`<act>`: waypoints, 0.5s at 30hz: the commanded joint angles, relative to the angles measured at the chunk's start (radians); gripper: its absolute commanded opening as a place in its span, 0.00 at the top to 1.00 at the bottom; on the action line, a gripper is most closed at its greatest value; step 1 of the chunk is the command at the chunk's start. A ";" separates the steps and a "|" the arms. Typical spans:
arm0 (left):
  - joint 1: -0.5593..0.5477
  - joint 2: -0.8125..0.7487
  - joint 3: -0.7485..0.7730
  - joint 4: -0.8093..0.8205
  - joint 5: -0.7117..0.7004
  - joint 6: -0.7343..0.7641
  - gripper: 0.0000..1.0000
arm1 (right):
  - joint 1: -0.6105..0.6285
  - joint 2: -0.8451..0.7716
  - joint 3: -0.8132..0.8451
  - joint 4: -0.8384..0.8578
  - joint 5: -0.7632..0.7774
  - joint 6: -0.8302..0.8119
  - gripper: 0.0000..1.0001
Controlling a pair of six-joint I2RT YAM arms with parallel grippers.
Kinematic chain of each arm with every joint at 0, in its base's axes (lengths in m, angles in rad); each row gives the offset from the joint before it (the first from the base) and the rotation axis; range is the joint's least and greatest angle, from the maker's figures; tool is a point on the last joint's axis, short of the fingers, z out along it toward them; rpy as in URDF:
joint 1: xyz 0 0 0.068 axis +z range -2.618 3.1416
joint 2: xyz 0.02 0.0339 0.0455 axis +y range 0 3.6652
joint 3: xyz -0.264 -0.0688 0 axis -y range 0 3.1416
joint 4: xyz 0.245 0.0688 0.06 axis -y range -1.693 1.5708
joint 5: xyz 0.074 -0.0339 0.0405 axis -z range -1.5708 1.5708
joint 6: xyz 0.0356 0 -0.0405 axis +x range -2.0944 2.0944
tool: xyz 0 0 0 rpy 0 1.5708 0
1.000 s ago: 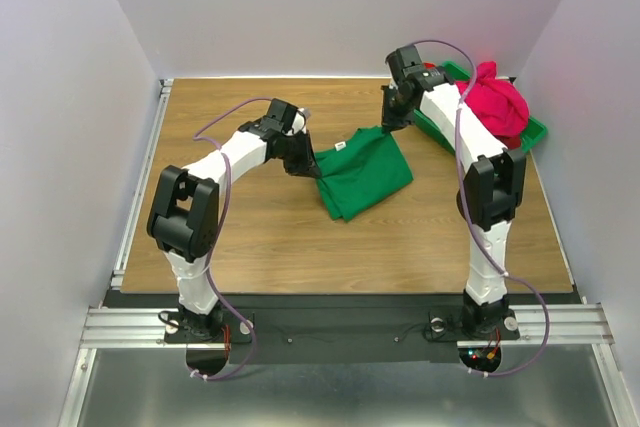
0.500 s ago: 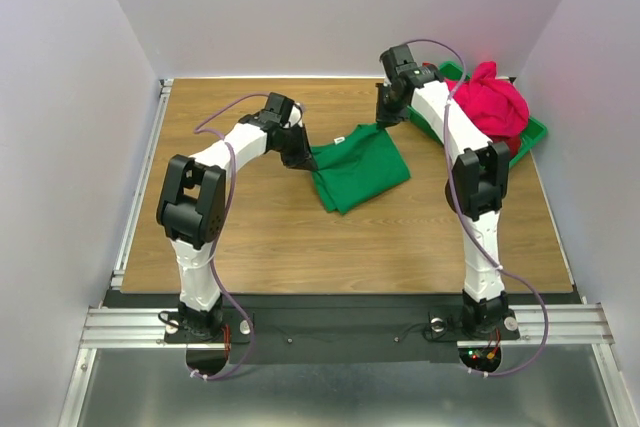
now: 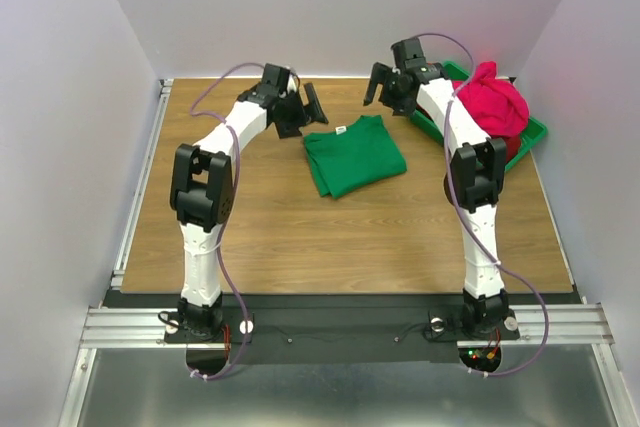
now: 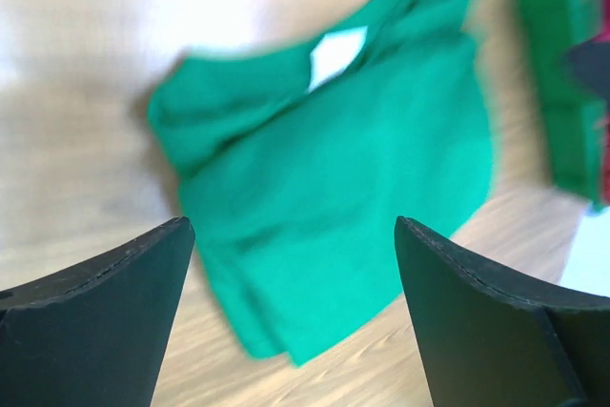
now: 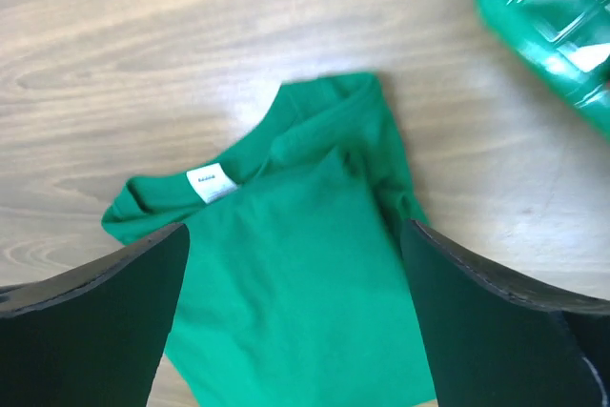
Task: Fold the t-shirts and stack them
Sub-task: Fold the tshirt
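A kelly green t-shirt [image 3: 356,155] lies folded on the wooden table, its white neck label [image 3: 341,130] facing up at the far edge. My left gripper [image 3: 303,110] hangs open just beyond the shirt's far left corner, holding nothing. My right gripper [image 3: 386,87] is open above the far right corner, also holding nothing. In the left wrist view the green shirt [image 4: 334,159] shows between the wide-apart fingers [image 4: 105,312]. The right wrist view looks down on the shirt [image 5: 295,274] and its label [image 5: 210,185]. A bright pink t-shirt [image 3: 490,102] is heaped over a darker red one [image 3: 514,143].
A rigid green plastic bin [image 3: 535,132] at the table's back right holds the pink and red shirts; its corner shows in the right wrist view [image 5: 543,16]. White walls close in the table on three sides. Bare wood [image 3: 350,237] lies in front of the green shirt.
Both grippers carried the green shirt's edge toward the back, then opened and let go. The shirt now lies flat, folded, farther back than before. Both grippers now hang open above the table.
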 commanded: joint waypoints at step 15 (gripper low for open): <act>-0.009 -0.381 -0.461 0.226 -0.017 -0.007 0.01 | -0.008 -0.362 -0.456 0.182 -0.099 -0.177 0.07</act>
